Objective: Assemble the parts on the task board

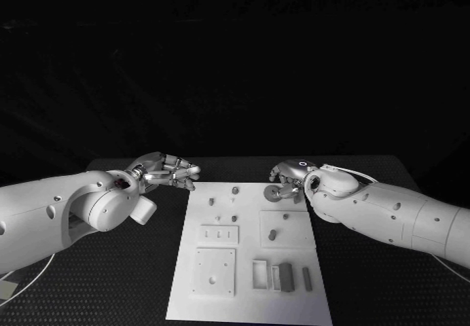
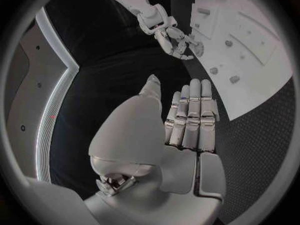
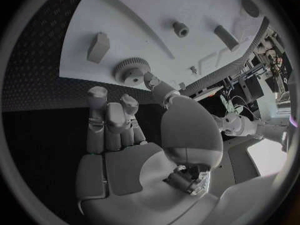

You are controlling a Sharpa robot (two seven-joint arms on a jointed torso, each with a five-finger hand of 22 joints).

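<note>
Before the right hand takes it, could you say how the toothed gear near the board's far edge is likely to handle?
The gear lies flat, so a push should slide it, not roll it. It looks rigid and small, probably light. Its toothed rim should give the right hand purchase.

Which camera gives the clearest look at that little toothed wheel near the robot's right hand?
The right wrist view: the gear lies in plain sight, teeth visible, just beyond the right robot hand. The head view shows it small, partly hidden by that hand; the left wrist view shows it tiny.

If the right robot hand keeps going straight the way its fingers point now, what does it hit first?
Most likely the small grey toothed gear at the far edge of the white task board, just ahead of the right robot hand; the exact height is unclear.
</note>
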